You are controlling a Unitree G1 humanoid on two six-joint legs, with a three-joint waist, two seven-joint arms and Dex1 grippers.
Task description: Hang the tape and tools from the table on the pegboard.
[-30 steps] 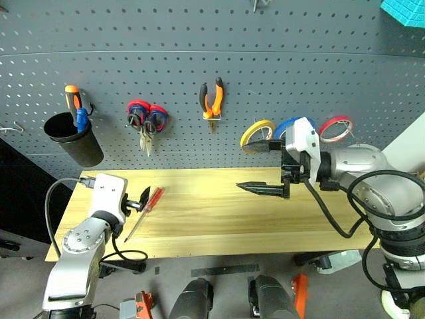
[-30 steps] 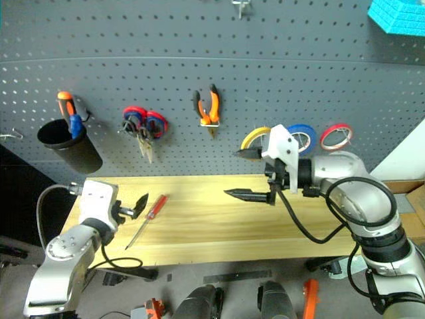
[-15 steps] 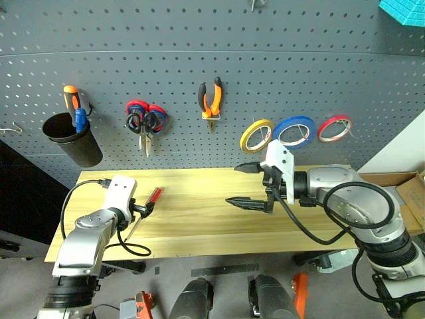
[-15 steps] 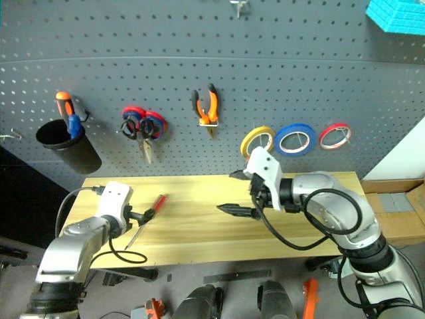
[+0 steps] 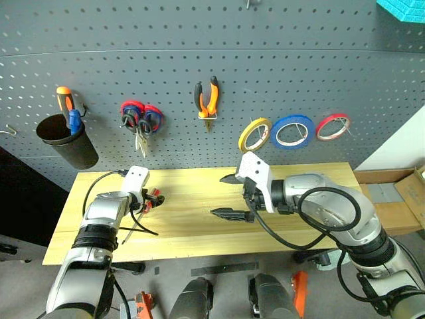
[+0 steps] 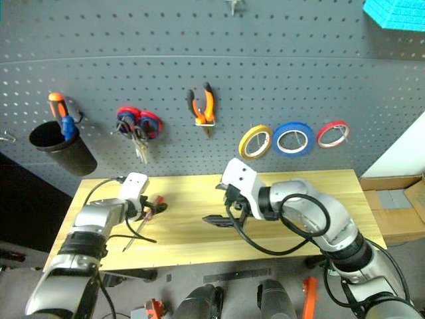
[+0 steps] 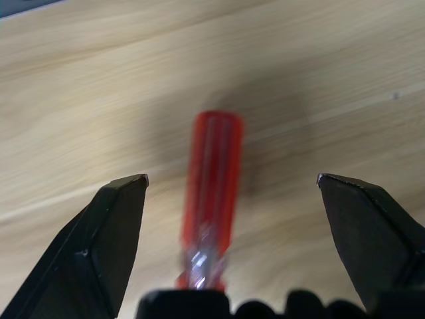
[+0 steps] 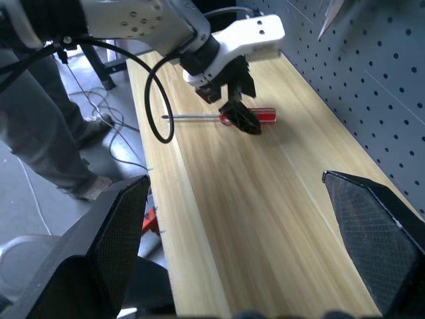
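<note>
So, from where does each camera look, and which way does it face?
Left eye, right eye: on the head, looking forward and down at the table and pegboard; both arms show.
Left wrist: looks along the open left gripper at the screwdriver lying between its fingers.
Right wrist: looks between the open right gripper fingers along the table, at the left gripper.
All views share the screwdriver.

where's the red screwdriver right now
The red screwdriver lies on the table near its left end, between the open fingers of the left gripper.
</note>
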